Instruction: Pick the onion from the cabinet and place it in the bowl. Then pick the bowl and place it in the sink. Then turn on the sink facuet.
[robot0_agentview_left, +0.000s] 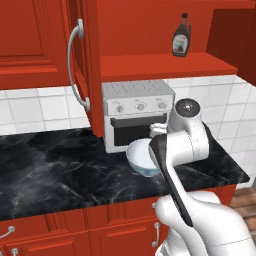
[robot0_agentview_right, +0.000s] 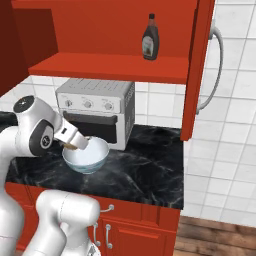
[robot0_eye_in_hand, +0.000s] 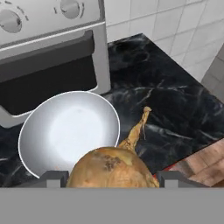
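In the hand view the round white bowl (robot0_eye_in_hand: 69, 131) sits on the black marble counter (robot0_eye_in_hand: 175, 100) before the toaster oven (robot0_eye_in_hand: 48, 48); right of it, the golden-brown onion (robot0_eye_in_hand: 111, 168), thin stem tail upward, is clamped between the gripper (robot0_eye_in_hand: 107, 177) fingers.

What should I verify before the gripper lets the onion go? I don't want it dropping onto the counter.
1. Onion held between the gripper fingers: ok.
2. Bowl upright and empty: ok.
3. Onion centred over the bowl: not ok; in the hand view it sits toward the rim.
4. Height above the bowl: cannot tell.
5. Toaster oven close behind the bowl, not touching it: ok.
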